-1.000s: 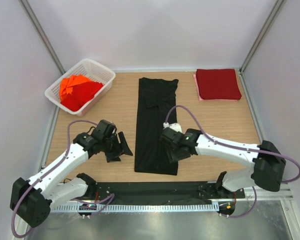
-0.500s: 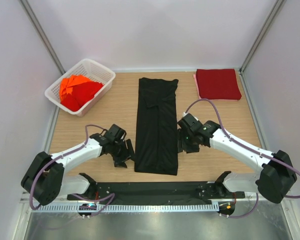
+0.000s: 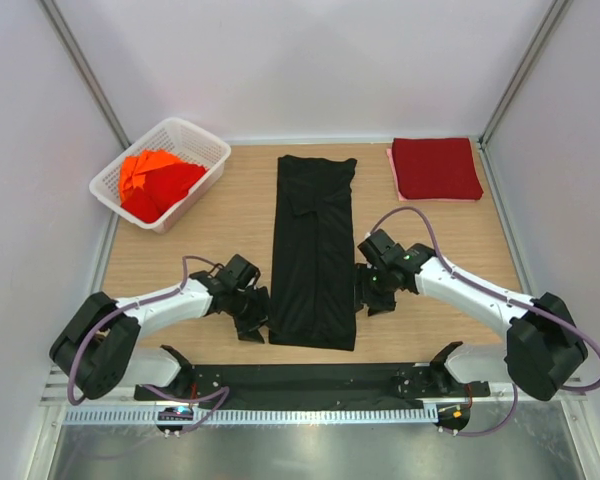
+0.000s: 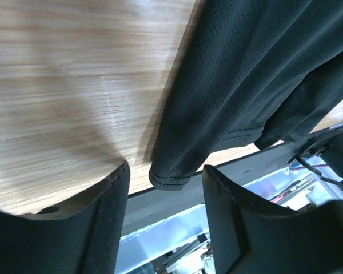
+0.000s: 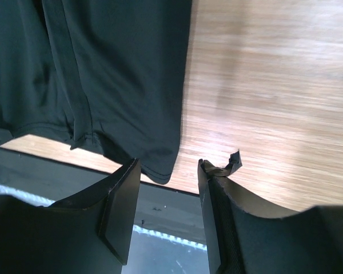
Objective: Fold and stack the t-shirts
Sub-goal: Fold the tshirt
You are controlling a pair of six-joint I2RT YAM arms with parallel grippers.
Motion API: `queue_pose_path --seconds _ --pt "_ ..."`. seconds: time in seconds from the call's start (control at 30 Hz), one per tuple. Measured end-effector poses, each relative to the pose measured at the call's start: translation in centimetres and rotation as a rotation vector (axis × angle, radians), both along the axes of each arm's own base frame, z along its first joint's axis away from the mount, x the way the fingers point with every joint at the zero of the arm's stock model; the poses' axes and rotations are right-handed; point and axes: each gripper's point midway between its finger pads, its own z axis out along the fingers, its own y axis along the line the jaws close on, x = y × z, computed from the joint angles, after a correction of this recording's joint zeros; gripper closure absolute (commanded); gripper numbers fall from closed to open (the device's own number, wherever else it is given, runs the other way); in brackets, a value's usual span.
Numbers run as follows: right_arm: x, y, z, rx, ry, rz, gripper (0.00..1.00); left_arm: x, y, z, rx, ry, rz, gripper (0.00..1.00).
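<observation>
Left gripper is open around the near-left corner of the black t-shirt on the tabletop; right gripper is open at its near-right corner.

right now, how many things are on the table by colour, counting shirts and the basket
black t-shirt: 1
dark red t-shirt, folded: 1
pink t-shirt, folded, under it: 1
white basket: 1
orange-red cloth heap inside it: 1 (the shirts in it cannot be counted)
total: 5

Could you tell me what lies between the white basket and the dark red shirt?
The black t-shirt, folded into a long strip, as the top view shows.
</observation>
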Motion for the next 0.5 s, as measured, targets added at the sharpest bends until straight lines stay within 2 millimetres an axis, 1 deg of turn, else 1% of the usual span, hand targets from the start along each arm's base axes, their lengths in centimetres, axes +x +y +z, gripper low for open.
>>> queue_pose_path --seconds 0.13,0.2,0.27,0.37,0.4,0.5 --pt "-1.2 0.3 -0.9 0.033 0.046 0.016 0.44 -0.3 -0.1 -0.1 -0.015 -0.001 0.009 0.46" --pt "-2.0 0.2 -1.4 0.044 0.071 0.011 0.40 -0.5 -0.1 -0.1 -0.027 -0.004 0.011 0.46" --pt "-3.1 0.1 -1.9 0.068 0.101 0.008 0.39 -0.7 -0.1 -0.1 -0.036 -0.005 0.008 0.46" --pt "-4.6 -0.1 -2.8 0.095 0.148 -0.005 0.39 -0.8 -0.1 -0.1 -0.038 -0.003 0.005 0.50" --pt "-5.1 -0.2 -3.1 0.102 0.161 -0.012 0.39 -0.9 -0.1 -0.2 -0.038 -0.001 0.005 0.53" --pt "-6.2 -0.1 -3.7 0.139 0.189 -0.031 0.40 -1.1 0.0 -0.3 -0.037 0.005 0.003 0.57"
